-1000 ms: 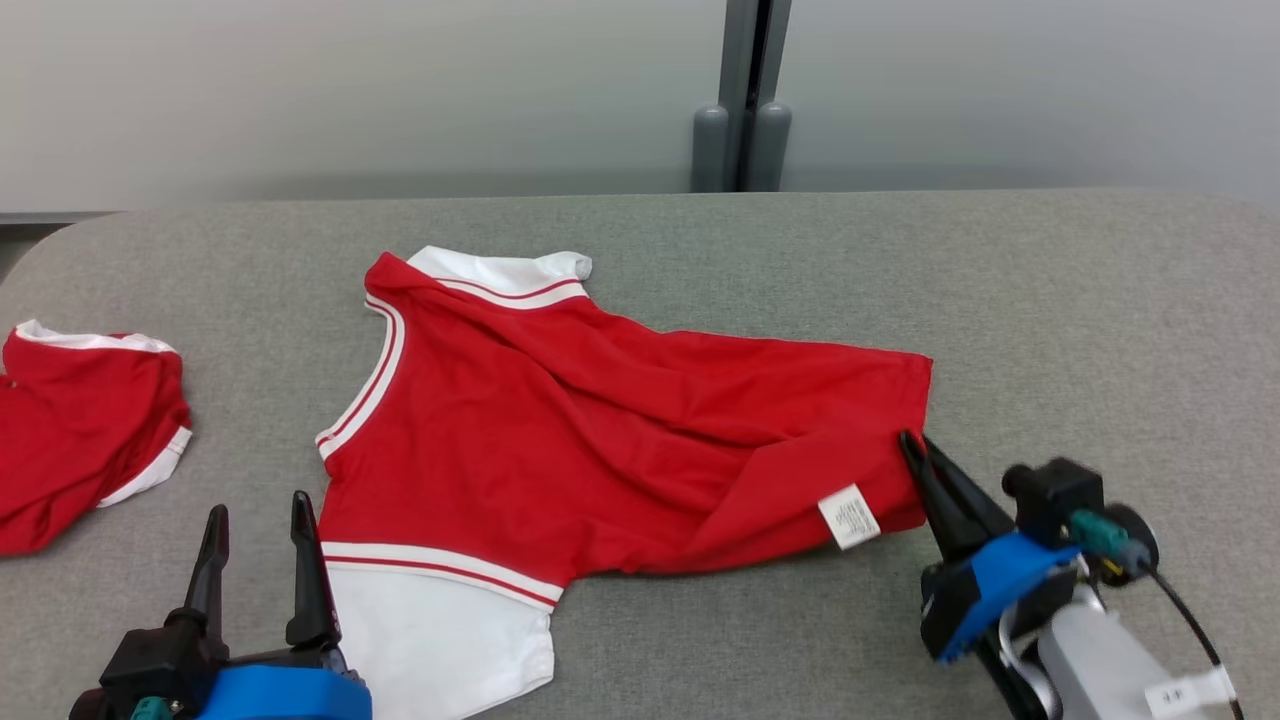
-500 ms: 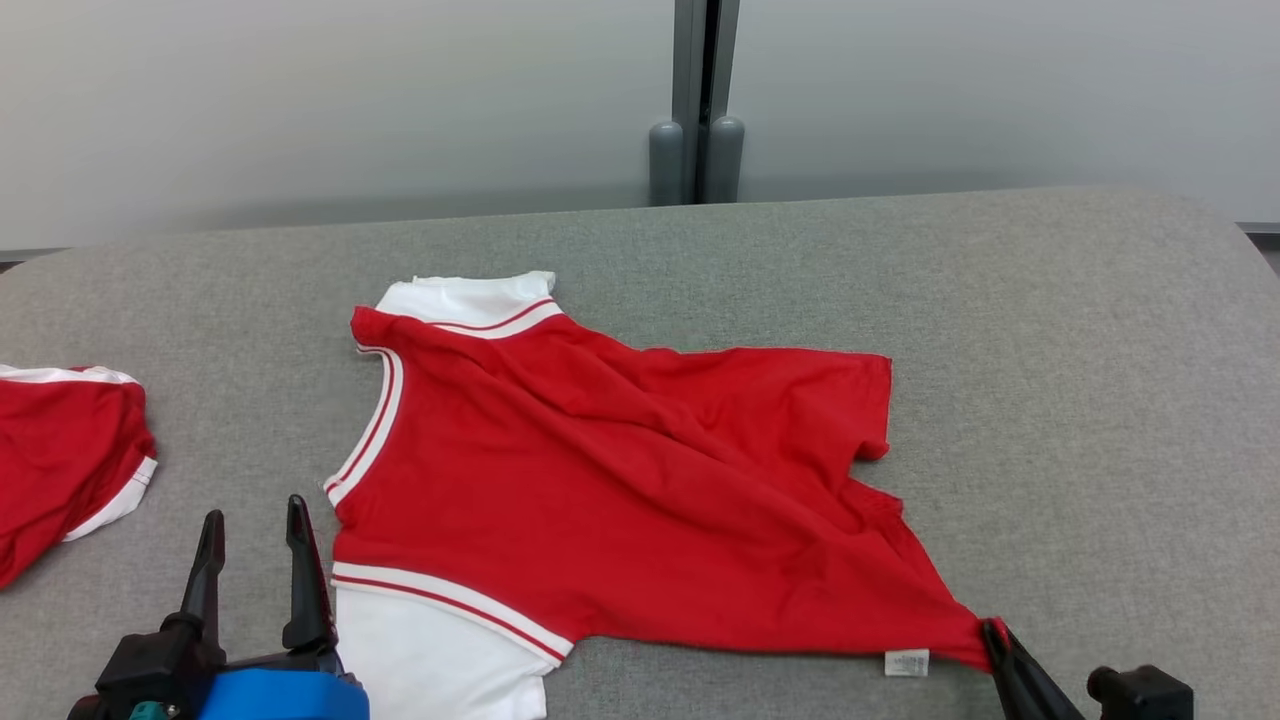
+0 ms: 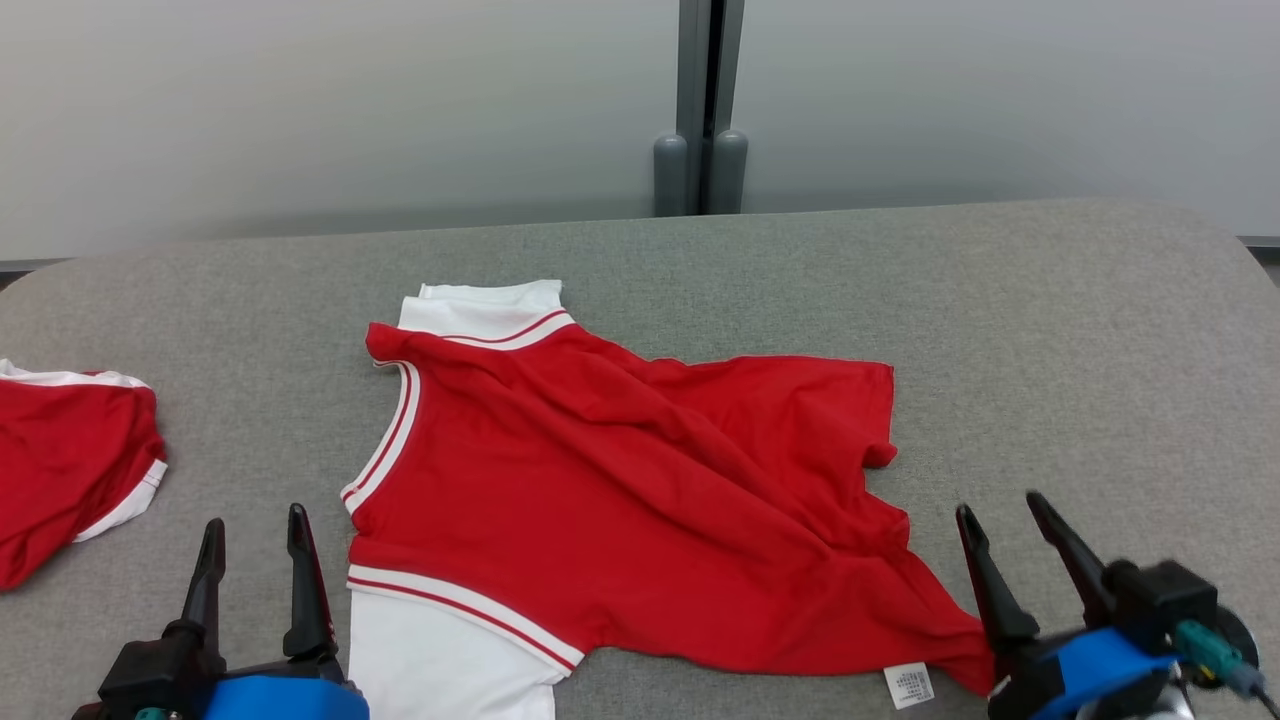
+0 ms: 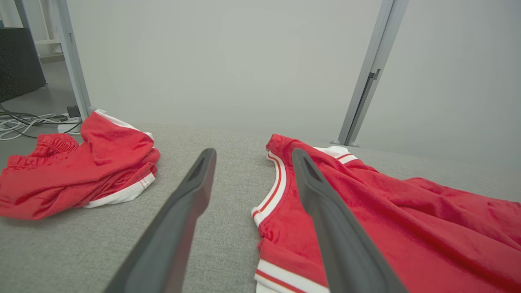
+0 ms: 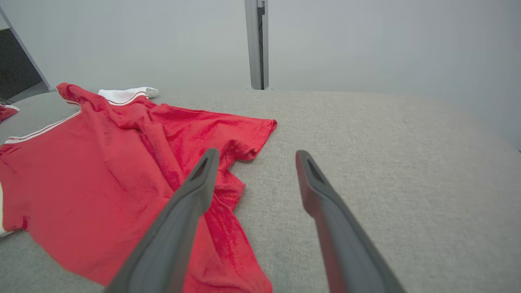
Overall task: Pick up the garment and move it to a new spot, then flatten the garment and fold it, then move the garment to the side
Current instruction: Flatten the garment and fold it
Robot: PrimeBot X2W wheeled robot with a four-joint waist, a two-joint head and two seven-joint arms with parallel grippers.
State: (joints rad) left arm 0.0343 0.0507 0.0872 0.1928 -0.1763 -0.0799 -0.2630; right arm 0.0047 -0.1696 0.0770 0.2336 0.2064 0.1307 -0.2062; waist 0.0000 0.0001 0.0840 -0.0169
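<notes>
Garment: a red garment [image 3: 620, 500] with white sleeves and trim lies spread on the grey table [image 3: 1050, 330], between the two grippers and in front of their fingertips.
Hem corner: the hem corner [image 3: 960, 650] tapers to a point that ends just beside the base of the right gripper's inner finger. Whether it touches cannot be told. The care label [image 3: 909, 685] lies flat next to it.
Right gripper: the right gripper [image 3: 997, 503] stands with its fingers well apart and nothing between them, over bare table just outside the cloth.
Left gripper: the left gripper [image 3: 254, 518] is also spread wide and empty. Its inner finger is just beside the neckline trim [image 3: 385, 440] and the near white sleeve [image 3: 440, 660].
Folds: diagonal ridges run from the neckline towards the right gripper, and a flap near that gripper's tips is turned under, so the cloth is not yet flat.
Step in hand: probably flattening, with each gripper placed at one end, ready to take an edge and draw the garment taut.
Caution: thin cloth may bunch if only one end is pulled.
Aside: a second red garment [image 3: 70, 460] sits crumpled well outside the left gripper, probably parked there out of the way.
</notes>
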